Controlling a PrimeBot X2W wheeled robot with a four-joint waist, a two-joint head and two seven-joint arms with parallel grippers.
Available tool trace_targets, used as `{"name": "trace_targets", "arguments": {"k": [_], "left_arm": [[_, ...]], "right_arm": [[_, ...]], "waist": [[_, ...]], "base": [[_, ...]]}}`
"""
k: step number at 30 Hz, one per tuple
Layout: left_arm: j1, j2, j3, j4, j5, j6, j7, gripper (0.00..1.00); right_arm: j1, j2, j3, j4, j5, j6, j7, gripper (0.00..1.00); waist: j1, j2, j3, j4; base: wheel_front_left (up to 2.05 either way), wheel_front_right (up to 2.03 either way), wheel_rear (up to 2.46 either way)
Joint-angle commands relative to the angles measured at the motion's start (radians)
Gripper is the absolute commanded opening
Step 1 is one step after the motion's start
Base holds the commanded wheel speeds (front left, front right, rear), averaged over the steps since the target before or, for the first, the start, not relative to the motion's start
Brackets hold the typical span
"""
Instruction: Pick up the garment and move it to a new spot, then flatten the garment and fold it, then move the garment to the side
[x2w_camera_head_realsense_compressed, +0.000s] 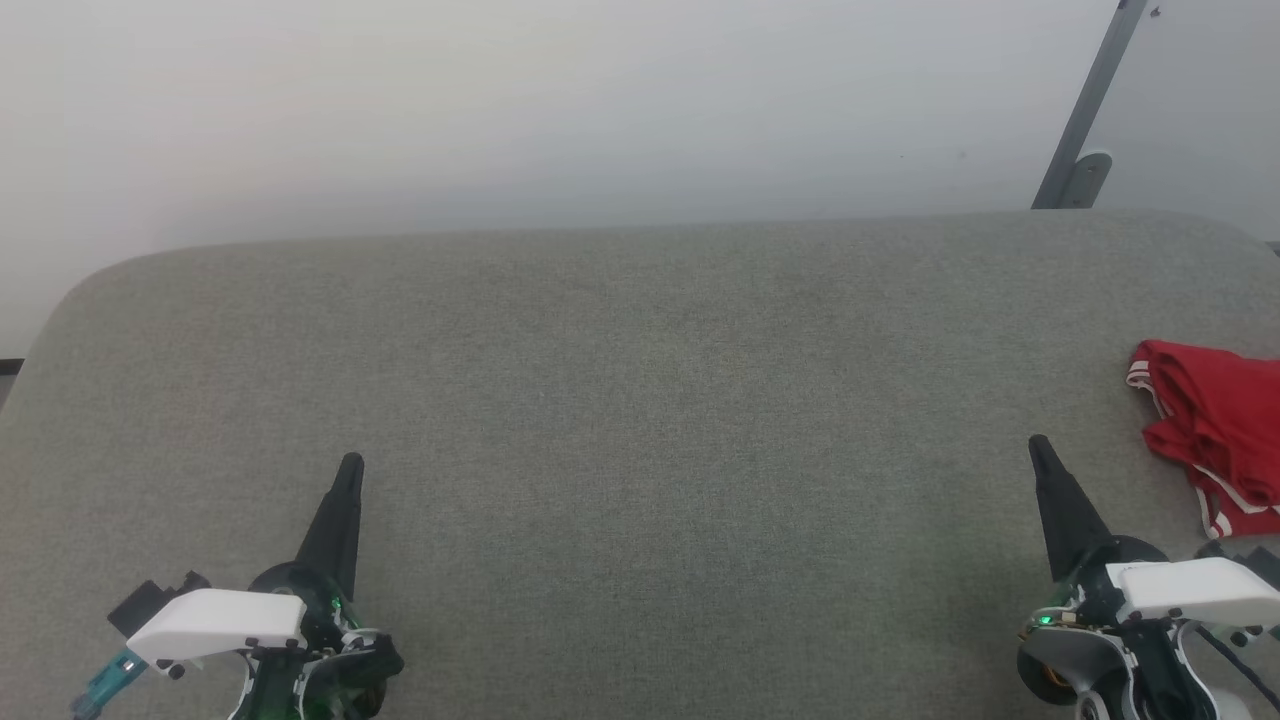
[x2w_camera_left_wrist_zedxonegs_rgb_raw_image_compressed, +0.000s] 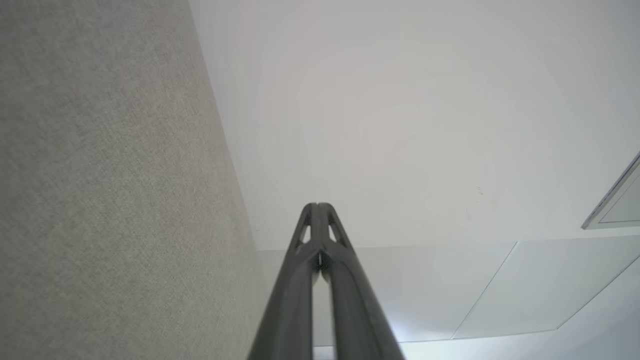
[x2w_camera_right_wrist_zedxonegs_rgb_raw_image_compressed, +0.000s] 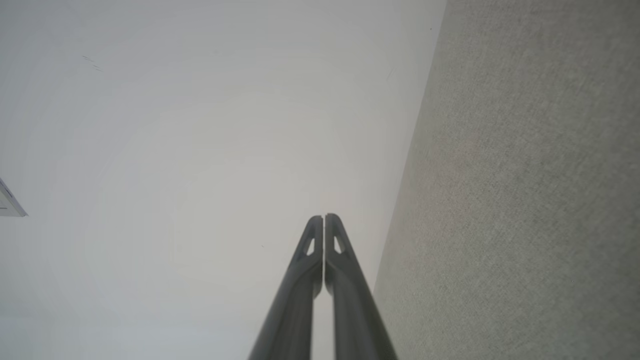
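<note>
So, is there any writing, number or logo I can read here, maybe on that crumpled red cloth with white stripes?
None can be read.
The crumpled red garment with white-striped trim shows only folds, no letters or numbers.
The grey fabric surface, the pale wall, the left gripper and the right gripper with their long dark fingers bear no legible marks.

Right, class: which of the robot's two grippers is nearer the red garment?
The right gripper: the garment lies crumpled close beside it, while the left gripper sits far across the grey surface.
</note>
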Motion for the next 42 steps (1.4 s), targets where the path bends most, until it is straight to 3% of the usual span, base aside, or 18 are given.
{"name": "trace_targets", "arguments": {"k": [1, 42], "left_arm": [[-0.009, 0.000, 0.004, 0.000, 0.004, -0.003, 0.004, 0.00], [-0.010, -0.004, 0.009, 0.000, 0.008, -0.003, 0.009, 0.00]], "right_arm": [[-0.006, 0.004, -0.001, 0.003, 0.003, 0.000, 0.002, 0.00], [-0.006, 0.004, -0.001, 0.003, 0.002, 0.000, 0.003, 0.00]], "waist": [[0.0000, -0.0001, 0.000, 0.000], [0.0000, -0.0001, 0.000, 0.000]], "base": [[0.00, 0.00, 0.00], [0.00, 0.00, 0.00]]}}
